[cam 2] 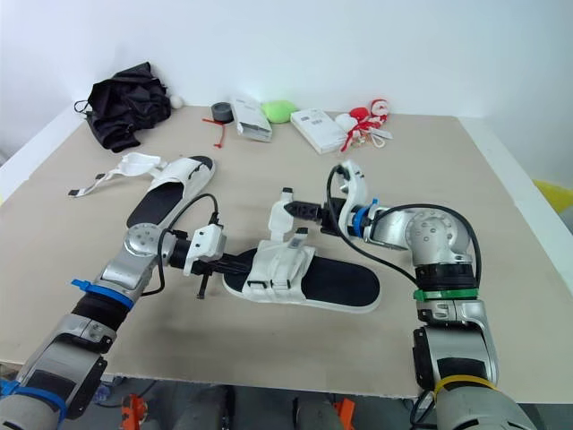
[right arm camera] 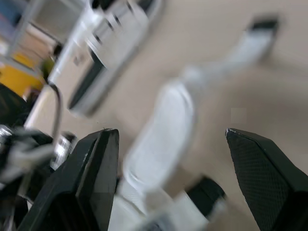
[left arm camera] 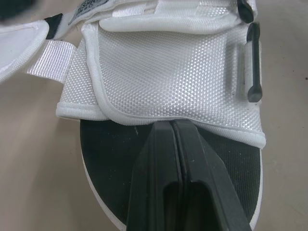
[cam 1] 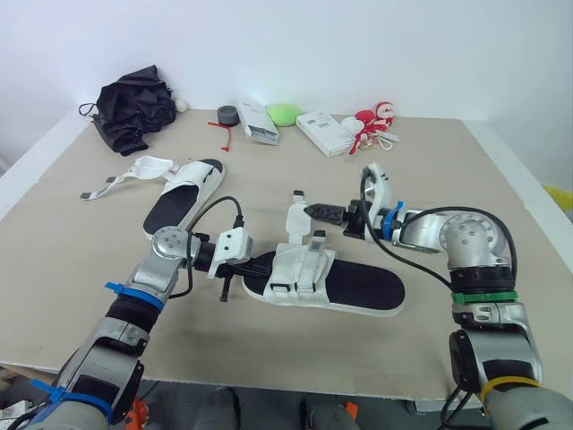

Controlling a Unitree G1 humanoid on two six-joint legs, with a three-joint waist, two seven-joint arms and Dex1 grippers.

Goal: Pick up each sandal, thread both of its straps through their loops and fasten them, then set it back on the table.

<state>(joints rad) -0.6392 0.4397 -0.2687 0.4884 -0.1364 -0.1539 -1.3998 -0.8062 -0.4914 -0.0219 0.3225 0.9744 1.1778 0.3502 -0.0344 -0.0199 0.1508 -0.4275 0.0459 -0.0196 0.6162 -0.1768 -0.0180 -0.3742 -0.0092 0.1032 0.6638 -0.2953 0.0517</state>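
1. Landmark: the near sandal (cam 1: 331, 285) lies flat on the table (cam 1: 466, 179), with its black footbed up and its white upper at the end toward the robot's left.
2. Left gripper (left arm camera: 171, 126): fingers pressed together, with nothing seen between them. The tips rest over the near sandal's black footbed and touch the edge of its white woven upper.
3. Right gripper (right arm camera: 171, 132): fingers spread wide. It hovers just beyond the near sandal's upper, on the robot's right of it.
4. Loose strap (cam 1: 295, 215): it stretches out from the near sandal's upper, low over the table, and lies below and ahead of the right gripper's spread fingers. They do not touch it.
5. Far sandal (cam 1: 183, 195): on the table beyond the near sandal and to the robot's left of it, well apart. Its straps lie loose and one trails outward.
6. Clutter well beyond the near sandal, along the table's far edge: a black cloth (cam 1: 134, 112), a tape roll (cam 1: 227, 115), two white boxes (cam 1: 324, 133) and a green object (cam 1: 285, 114).
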